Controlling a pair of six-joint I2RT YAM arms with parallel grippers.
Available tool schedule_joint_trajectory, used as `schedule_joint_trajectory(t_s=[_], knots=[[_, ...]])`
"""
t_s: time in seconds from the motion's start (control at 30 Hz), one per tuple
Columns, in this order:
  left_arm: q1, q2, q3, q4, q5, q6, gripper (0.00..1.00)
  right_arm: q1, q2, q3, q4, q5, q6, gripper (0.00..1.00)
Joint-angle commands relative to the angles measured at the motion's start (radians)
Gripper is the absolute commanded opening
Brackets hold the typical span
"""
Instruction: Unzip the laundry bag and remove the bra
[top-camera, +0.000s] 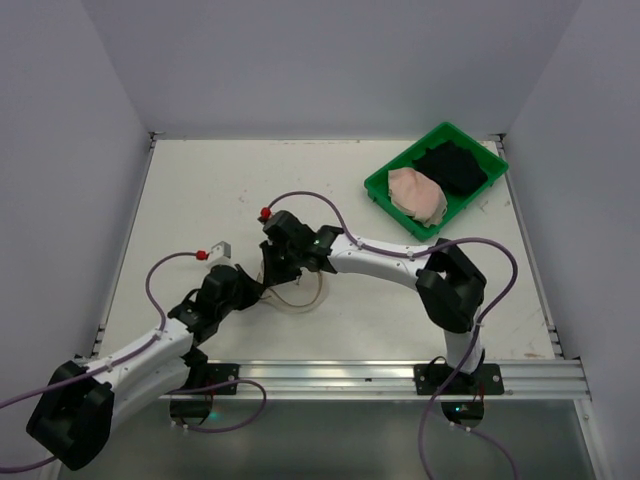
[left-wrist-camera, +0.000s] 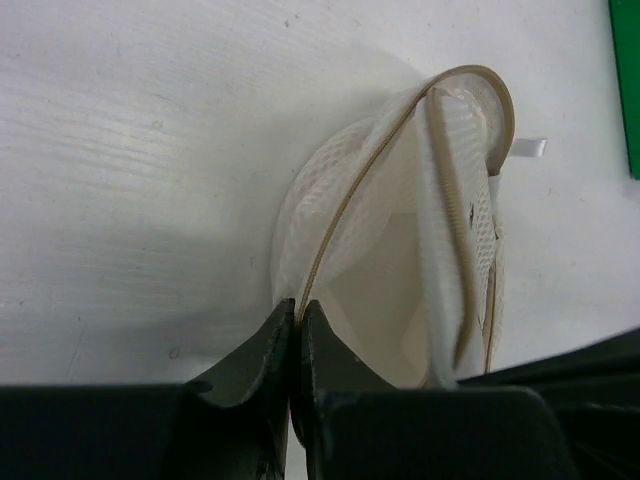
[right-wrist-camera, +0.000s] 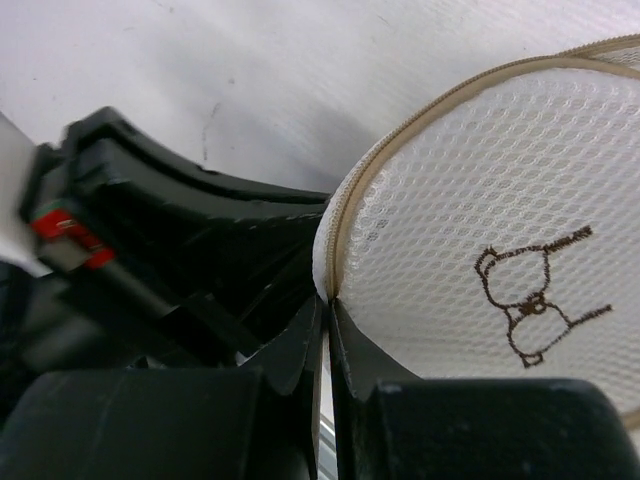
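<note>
- Mesh laundry bag (top-camera: 297, 297), small, white and edged in tan, lies on the white desk (top-camera: 200, 200). From overhead it sits a little toward 7 o'clock from the desk's centre, between the tips of both arms.
- At the bag's 8 o'clock side, the left fingers (left-wrist-camera: 262, 352) are pressed together on the thin tan rim (left-wrist-camera: 345, 225), with no gap between them.
- In the left wrist view, that rim arcs away from the pinch toward 1 o'clock. Beside it, a strip of tan zipper teeth (left-wrist-camera: 447, 230) runs down the mesh.
- Between the rim and the teeth there is only pale fabric. Whatever is inside cannot be made out.
- At the bag's far end a small white tab (left-wrist-camera: 528, 148) sticks out toward 3 o'clock.
- At the bag's 11 o'clock side, the right fingers (right-wrist-camera: 357, 362) are also closed tight, clamped on the tan seam at the edge of the round face.
- The round face is white honeycomb mesh. It carries a dark brown bra drawing (right-wrist-camera: 535, 300), at about 4 o'clock in the right wrist view.
- Black parts of the left arm (right-wrist-camera: 180, 250) fill the 9 o'clock side of that view, just beside the bag's edge.
- Well apart from the bag, a green tray (top-camera: 405, 157) sits in the desk's 2 o'clock corner.
- The tray holds a pale pink garment (top-camera: 418, 192) at its 7 o'clock end and a black garment (top-camera: 450, 168) at its 1 o'clock end.
</note>
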Motion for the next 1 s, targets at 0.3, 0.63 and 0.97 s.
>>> schedule_joint_trajectory(t_s=[0.3,0.63,0.97], knots=[[0.010,-0.139,-0.017,-0.186,-0.092,-0.030,0.36,-0.017,0.079,-0.097,0.183,0.008,0.104,0.12],[0.010,-0.212,0.035,-0.303,-0.109,-0.004,0.44,-0.046,0.029,-0.144,0.215,-0.016,0.106,0.38],[0.010,-0.264,0.209,-0.421,-0.180,0.095,0.83,-0.050,-0.188,-0.153,0.169,0.073,0.012,0.80]])
